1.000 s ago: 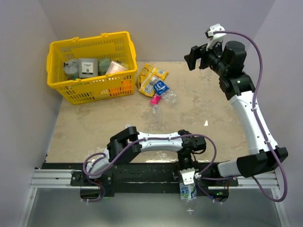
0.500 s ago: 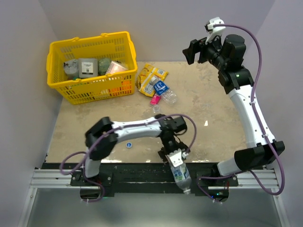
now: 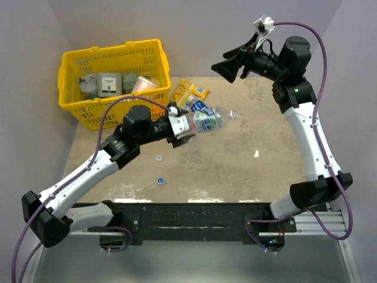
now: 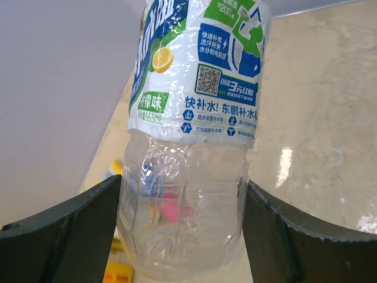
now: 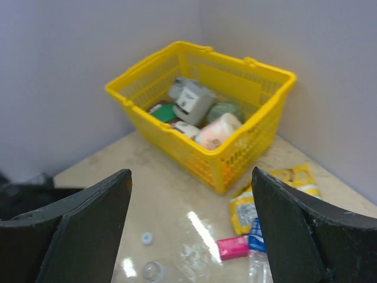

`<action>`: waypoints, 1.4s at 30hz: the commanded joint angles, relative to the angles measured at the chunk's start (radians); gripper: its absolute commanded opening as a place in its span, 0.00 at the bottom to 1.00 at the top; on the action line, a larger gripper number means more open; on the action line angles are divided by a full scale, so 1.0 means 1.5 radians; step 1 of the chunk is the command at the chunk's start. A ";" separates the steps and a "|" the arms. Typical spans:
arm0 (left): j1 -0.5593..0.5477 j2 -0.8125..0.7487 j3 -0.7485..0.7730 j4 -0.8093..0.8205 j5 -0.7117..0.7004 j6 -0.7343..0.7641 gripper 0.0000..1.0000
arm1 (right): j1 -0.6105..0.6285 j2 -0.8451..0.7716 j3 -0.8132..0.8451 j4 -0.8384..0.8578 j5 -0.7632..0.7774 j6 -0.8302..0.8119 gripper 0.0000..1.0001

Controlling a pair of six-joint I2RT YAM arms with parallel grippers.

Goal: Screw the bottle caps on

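Observation:
My left gripper (image 3: 178, 127) is shut on the base of a clear bottle (image 3: 206, 119) with a green and white label. It holds the bottle level above the table, neck pointing right. In the left wrist view both fingers (image 4: 70, 230) press the bottle (image 4: 194, 118) at its clear lower part. A whitish cap (image 3: 158, 158) and a blue cap (image 3: 160, 180) lie on the table below my left arm. A bottle with a dark blue label (image 3: 198, 106) lies behind the held one. My right gripper (image 3: 227, 68) hangs open and empty, high at the back. Its view shows the whitish cap (image 5: 146, 238).
A yellow basket (image 3: 154, 56) with packaged goods stands at the back left. Yellow snack packets (image 3: 189, 91) lie beside it, and a pink packet (image 5: 234, 246) next to the blue-labelled bottle (image 5: 259, 247). A small clear round thing (image 5: 152, 271) sits near the whitish cap.
My left arm has swung the bottle from the near table edge up to the middle left, turning it level. My right gripper has tilted toward the left. The whitish cap has come into view.

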 commanded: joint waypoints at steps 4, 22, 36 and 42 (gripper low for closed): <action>0.169 0.021 -0.037 0.141 -0.081 -0.282 0.00 | 0.000 0.012 -0.072 0.266 -0.175 0.308 0.85; 0.184 0.063 0.013 0.210 -0.014 -0.346 0.00 | 0.023 0.058 -0.103 0.179 -0.094 0.269 0.80; 0.184 0.076 0.018 0.226 0.040 -0.349 0.04 | 0.040 0.085 -0.080 0.175 -0.080 0.226 0.19; 0.184 0.068 -0.010 0.206 0.083 -0.330 0.79 | 0.107 0.095 0.024 -0.049 -0.053 -0.072 0.00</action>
